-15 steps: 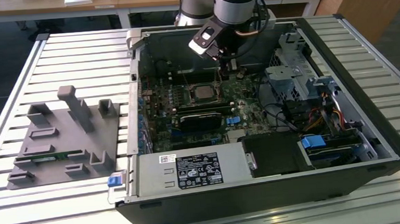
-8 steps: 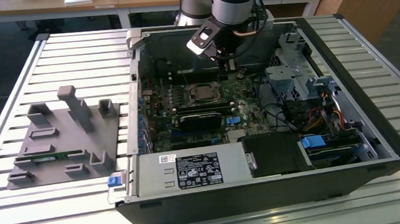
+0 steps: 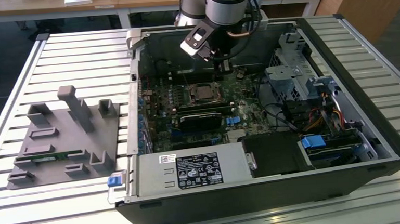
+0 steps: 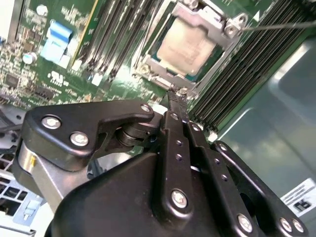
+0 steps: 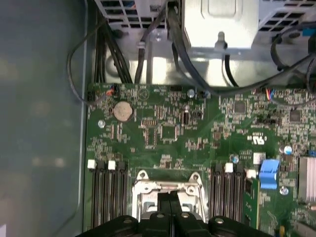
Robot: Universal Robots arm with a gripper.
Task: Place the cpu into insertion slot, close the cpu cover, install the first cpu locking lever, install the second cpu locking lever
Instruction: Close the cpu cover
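Hand [image 3: 222,71] first: it hangs low inside the open computer case [image 3: 261,199], and in both wrist views its two black fingers [image 4: 172,133] lie pressed flat together with nothing that we can see between them. We judge they are shut like this to make one narrow tip for nudging small metal parts, not for carrying. The slatted tabletop [image 3: 64,52] carries the case on its side with the panel off, which we take to be so that the green motherboard [image 3: 160,112] faces up to an arm coming from above. A grey parts fixture [image 3: 56,141] sits well apart on the exterior view's left. On the board, between the banks of long black memory slots [image 5: 106,192], is the insertion slot [image 3: 191,94], and the hand's tip is just beside its edge; whether it touches the metal there we cannot tell. The cpu cover [image 4: 211,19] lies flat over the slot, its window leaving the middle bare. Through that window shows the cpu [image 4: 190,45], dull silver and level, so we judge it seated and the cover closed. Smallest, a thin metal rod [image 4: 281,25] runs out from the slot's corner across the memory slots; we take it for a locking lever, and it looks unlatched, though we cannot be sure.
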